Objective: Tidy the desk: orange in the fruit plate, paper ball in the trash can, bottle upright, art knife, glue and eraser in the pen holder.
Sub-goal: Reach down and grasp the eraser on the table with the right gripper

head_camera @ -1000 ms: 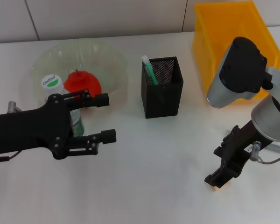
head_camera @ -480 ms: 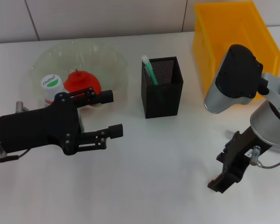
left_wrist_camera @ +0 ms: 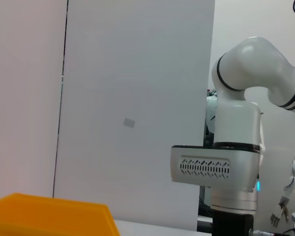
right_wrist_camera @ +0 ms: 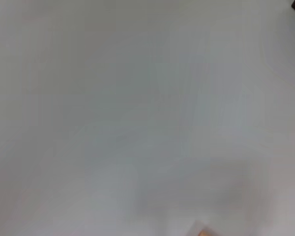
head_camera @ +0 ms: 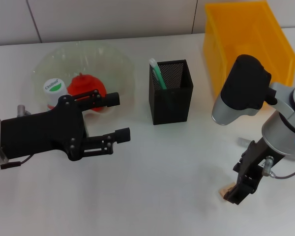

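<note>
On the desk (head_camera: 167, 162) my left gripper (head_camera: 119, 116) hangs open and empty, in front of the fruit plate (head_camera: 113, 64). The orange (head_camera: 86, 86) lies in that plate. The bottle (head_camera: 53, 88) stands upright at the plate's front edge, its body hidden by my left arm. At the front right my right gripper (head_camera: 235, 193) points down at the desk, and a tan edge of the eraser (head_camera: 225, 192) shows at its tip. The pen holder (head_camera: 171, 96) holds a green and white stick (head_camera: 156, 71). The trash can (head_camera: 246, 44) stands at the back right. The paper ball is out of view.
The right arm's grey elbow (head_camera: 241, 91) looms between the pen holder and the trash can. The left wrist view shows the trash can's rim (left_wrist_camera: 49, 214) and the right arm (left_wrist_camera: 236, 147) against a wall. A tan speck (right_wrist_camera: 202, 232) shows in the right wrist view.
My left arm has shifted slightly right, in front of the bottle, still open. My right gripper has shifted slightly right at the desk, and the eraser's edge shows beside its tip again.
</note>
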### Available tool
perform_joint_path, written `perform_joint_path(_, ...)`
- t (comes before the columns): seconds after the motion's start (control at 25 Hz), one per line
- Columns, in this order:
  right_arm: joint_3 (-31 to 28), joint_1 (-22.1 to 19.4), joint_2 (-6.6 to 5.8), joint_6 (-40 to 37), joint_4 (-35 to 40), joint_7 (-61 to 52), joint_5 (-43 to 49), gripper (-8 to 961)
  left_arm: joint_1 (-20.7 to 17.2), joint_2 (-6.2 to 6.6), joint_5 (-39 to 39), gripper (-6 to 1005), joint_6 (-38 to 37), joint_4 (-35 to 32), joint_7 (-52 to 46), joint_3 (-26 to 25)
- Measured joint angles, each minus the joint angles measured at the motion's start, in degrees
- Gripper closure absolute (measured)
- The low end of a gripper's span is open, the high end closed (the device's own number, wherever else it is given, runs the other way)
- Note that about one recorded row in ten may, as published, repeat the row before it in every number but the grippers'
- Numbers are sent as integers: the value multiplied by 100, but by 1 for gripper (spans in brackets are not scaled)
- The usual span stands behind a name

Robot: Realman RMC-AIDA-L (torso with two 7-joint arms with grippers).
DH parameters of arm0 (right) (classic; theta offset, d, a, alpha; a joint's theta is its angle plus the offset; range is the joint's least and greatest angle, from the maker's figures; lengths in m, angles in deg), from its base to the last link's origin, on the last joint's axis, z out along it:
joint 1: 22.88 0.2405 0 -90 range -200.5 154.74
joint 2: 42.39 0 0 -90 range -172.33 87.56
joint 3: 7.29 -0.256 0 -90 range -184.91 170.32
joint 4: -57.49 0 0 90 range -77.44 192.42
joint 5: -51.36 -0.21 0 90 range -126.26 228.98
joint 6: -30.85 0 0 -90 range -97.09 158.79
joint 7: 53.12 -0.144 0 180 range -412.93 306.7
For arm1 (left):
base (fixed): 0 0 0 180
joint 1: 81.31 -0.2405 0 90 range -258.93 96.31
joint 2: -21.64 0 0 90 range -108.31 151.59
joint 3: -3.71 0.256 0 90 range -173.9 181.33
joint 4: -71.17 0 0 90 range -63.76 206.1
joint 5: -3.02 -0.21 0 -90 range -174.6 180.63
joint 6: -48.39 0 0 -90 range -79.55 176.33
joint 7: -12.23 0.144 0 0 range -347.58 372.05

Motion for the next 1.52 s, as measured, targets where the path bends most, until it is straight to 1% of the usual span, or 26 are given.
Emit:
perform_joint_path(0.44,236,113,7,167,-125,-156,35,196,-20,3,-8,212,53,-3,3,36)
perform_joint_path(0.72,542,156,6,241,-137,-307,144,201,-21,7,-9,212,67,-16,2,44)
perform_joint_path(0.8,567,165,8,241,-158,-318,144,299,-22,7,-9,212,71,-17,3,45)
perform_joint_path(1.12,669,275,9,315,-472,-357,143,298,3,16,-8,212,125,4,63,48)
perform_joint_path(1.52,683,319,8,361,-530,-403,144,319,23,16,-17,212,131,5,64,53)
